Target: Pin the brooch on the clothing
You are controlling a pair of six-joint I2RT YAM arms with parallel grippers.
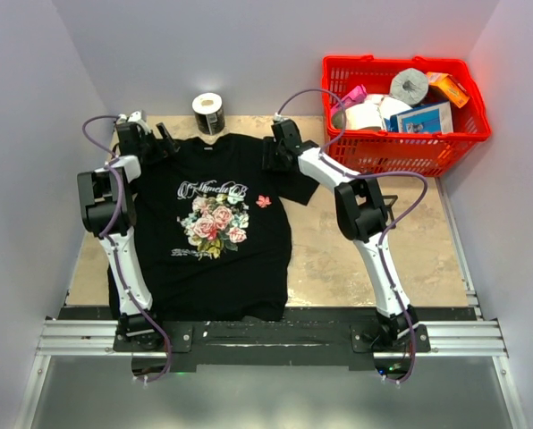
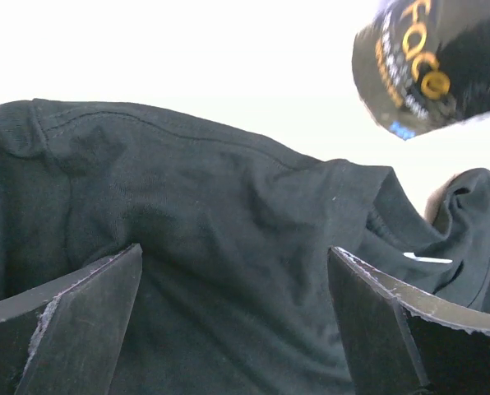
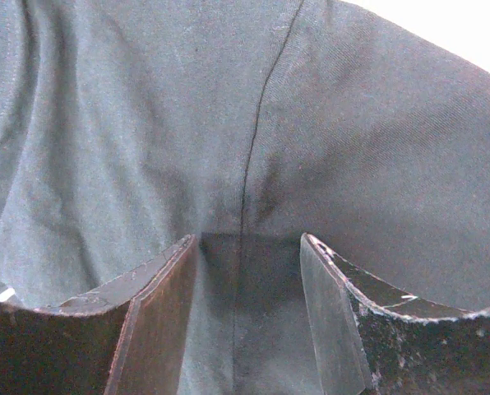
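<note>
The black T-shirt (image 1: 159, 259) lies flat on the table, with printed pink roses and white script on its chest. The brooch (image 1: 264, 201), a tiny pinkish-red flower, sits on the shirt just right of the print. My left gripper (image 1: 156, 143) is at the shirt's left shoulder. Its jaws stand wide apart over the black fabric (image 2: 228, 206) in the left wrist view (image 2: 237, 271). My right gripper (image 1: 275, 154) is at the right shoulder. Its jaws stand apart astride a seam in the fabric (image 3: 253, 148) in the right wrist view (image 3: 249, 247). The brooch shows in neither wrist view.
A tissue roll (image 1: 208, 112) stands behind the collar and shows as a dark roll with gold lettering (image 2: 430, 58) in the left wrist view. A red basket (image 1: 401, 152) with boxes and rolls sits at the back right. Bare tabletop (image 1: 356, 259) lies right of the shirt.
</note>
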